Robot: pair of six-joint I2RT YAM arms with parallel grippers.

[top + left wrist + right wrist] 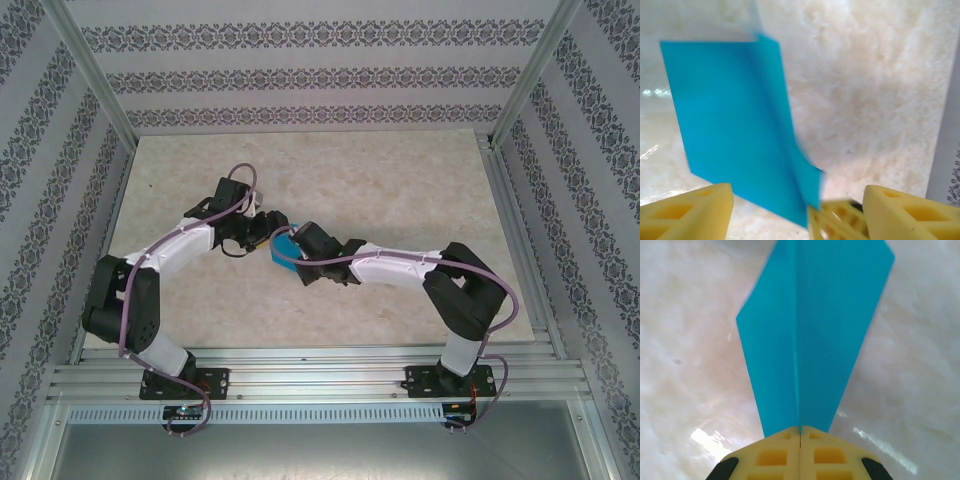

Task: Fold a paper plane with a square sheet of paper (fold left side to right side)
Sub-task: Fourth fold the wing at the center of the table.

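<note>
The square sheet of paper (810,330) is bright cyan-blue and folded along a centre crease, its two flaps spreading apart above the table. My right gripper (800,432) is shut on the paper's creased edge, jaws pressed together. In the left wrist view the paper (735,125) hangs upright in front of my left gripper (797,192), which is open, one yellow finger on each side and neither touching the sheet. The right gripper's fingers (832,222) pinch the paper's lower corner there. From above, both grippers meet mid-table: left gripper (265,232), right gripper (298,250), paper (284,250) between them.
The beige marbled table (400,190) stretches free behind and beside the grippers. Patterned walls and aluminium frame posts (520,80) enclose it. A rail (320,380) with both arm bases runs along the near edge.
</note>
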